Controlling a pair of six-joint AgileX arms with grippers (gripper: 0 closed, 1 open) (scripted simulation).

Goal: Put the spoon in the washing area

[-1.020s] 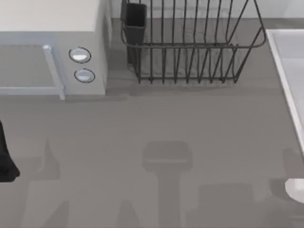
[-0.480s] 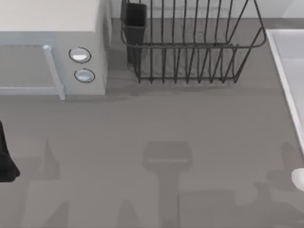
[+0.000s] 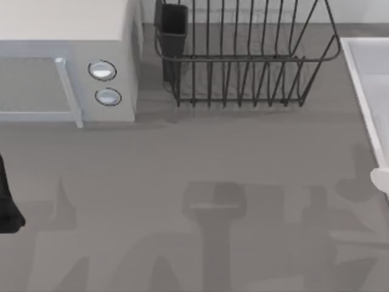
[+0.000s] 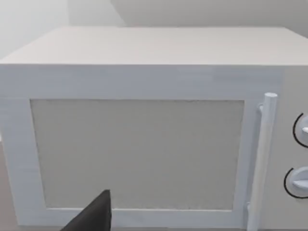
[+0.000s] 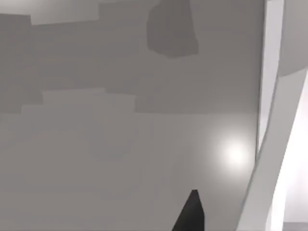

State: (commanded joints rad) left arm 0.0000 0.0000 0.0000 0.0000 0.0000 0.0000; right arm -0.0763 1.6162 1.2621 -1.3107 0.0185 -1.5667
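Observation:
The spoon is partly in view. The washing area (image 3: 372,67) is the pale sink basin with a raised white rim at the table's right edge; that rim (image 5: 267,144) also runs through the right wrist view. One dark fingertip (image 5: 192,212) of my right gripper hangs over bare grey table close to the rim, and nothing shows on it. A pale rounded shape (image 3: 380,180) sits at the top view's right edge against the sink rim; it is the end of the spoon. My left arm (image 3: 6,204) is parked at the left edge, its dark fingertip (image 4: 96,215) facing the microwave.
A white microwave (image 3: 67,55) with two round knobs (image 3: 102,70) stands at the back left. A dark wire dish rack (image 3: 243,61) with a dark cup (image 3: 174,21) occupies the back middle. Arm shadows lie across the grey table (image 3: 200,158).
The pale shape at the right edge has moved toward the back, up along the sink rim. The arm shadows on the table have shifted with it. My left arm has stayed still.

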